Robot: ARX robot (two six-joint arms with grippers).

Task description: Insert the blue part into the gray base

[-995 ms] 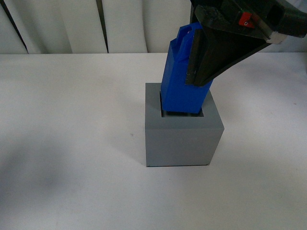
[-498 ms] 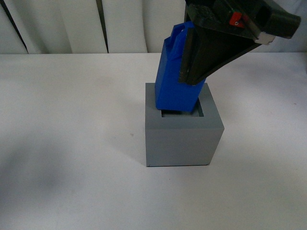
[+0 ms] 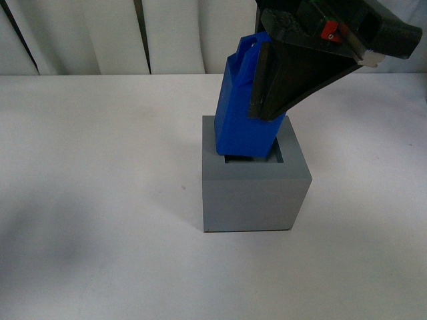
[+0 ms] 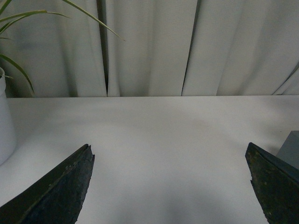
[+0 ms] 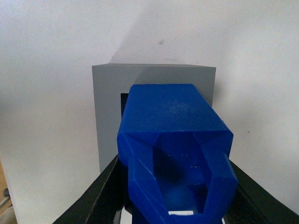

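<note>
The gray base [image 3: 256,195] stands on the white table, its square recess facing up. My right gripper [image 3: 265,100] is shut on the blue part [image 3: 241,117], which tilts with its top toward the right; its lower end sits at the recess mouth, over the left side. In the right wrist view the blue part [image 5: 173,130] fills the space between the fingers, with the gray base [image 5: 105,107] behind it. My left gripper [image 4: 170,186] is open and empty over bare table; a corner of the gray base [image 4: 292,148] shows at the edge of that view.
White curtains [image 3: 173,33] hang behind the table's far edge. A white pot [image 4: 4,126] with green leaves stands at the table's side in the left wrist view.
The blue part has shifted a little to the left with my right gripper and now tilts slightly more over the recess. The gray base has not moved.
</note>
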